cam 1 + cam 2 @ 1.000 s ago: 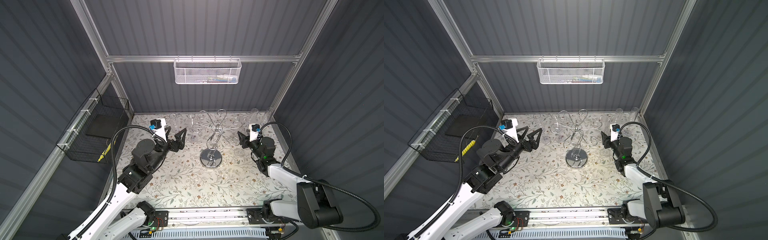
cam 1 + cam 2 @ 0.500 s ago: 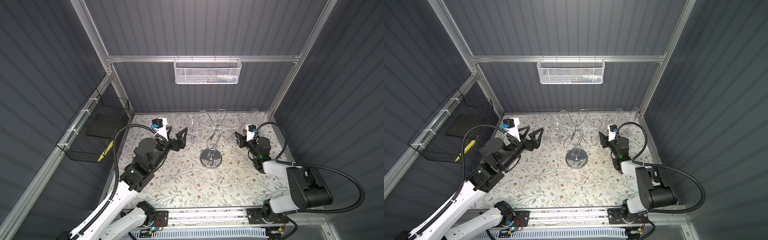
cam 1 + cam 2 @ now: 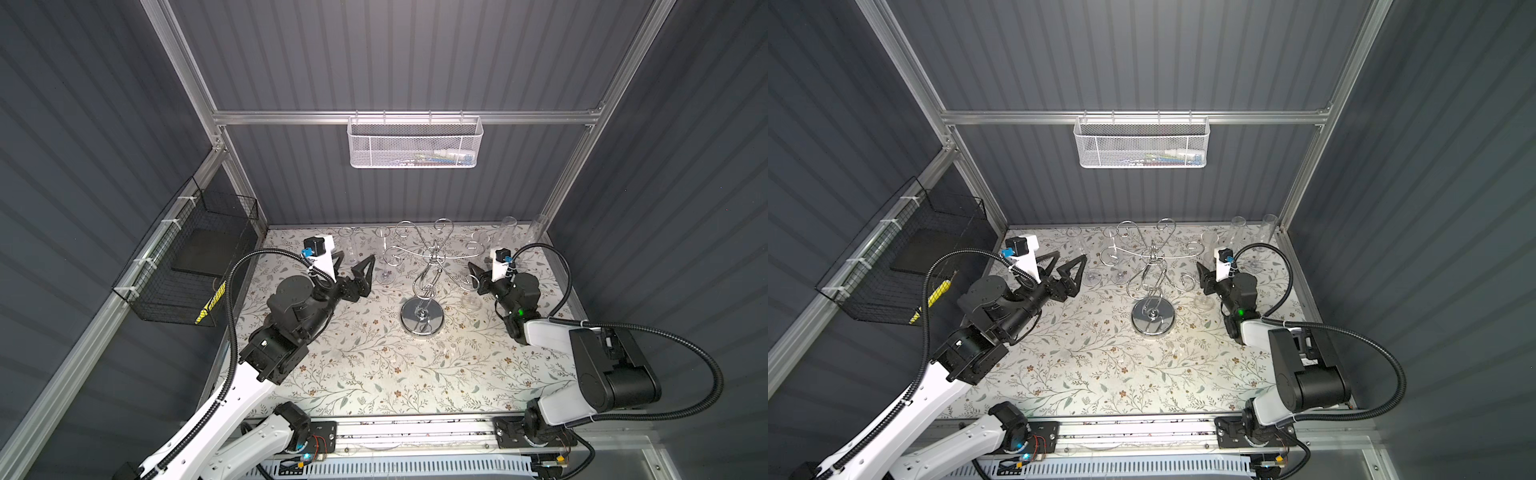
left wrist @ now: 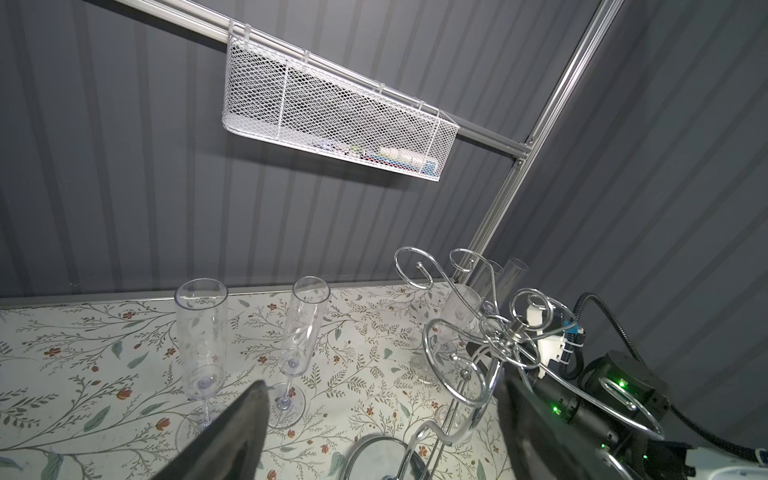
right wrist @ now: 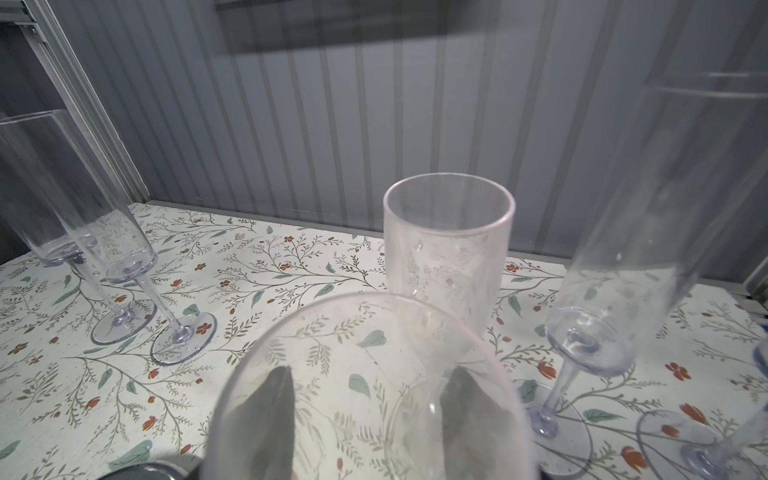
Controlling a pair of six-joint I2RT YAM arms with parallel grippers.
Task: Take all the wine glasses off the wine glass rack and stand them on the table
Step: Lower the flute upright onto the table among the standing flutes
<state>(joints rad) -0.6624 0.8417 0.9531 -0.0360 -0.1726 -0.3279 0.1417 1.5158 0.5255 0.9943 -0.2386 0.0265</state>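
Note:
The wine glass rack is a chrome wire stand with curled arms on a mirror disc, at the middle of the floral table. No glass shows on its arms. Just right of it, my right gripper is shut on the clear wine glass, held upright. Its round foot is low by the table; whether it touches I cannot tell. My left gripper stands open and empty, left of the rack.
Two clear flutes stand at the back left, close to my left fingers. More flutes stand at the back right. A white mesh basket hangs on the back wall, a black wire basket on the left wall.
My right arm's elbow has swung in toward the back, and its gripper has shifted slightly left toward the rack with the glass. The left arm has hardly moved.

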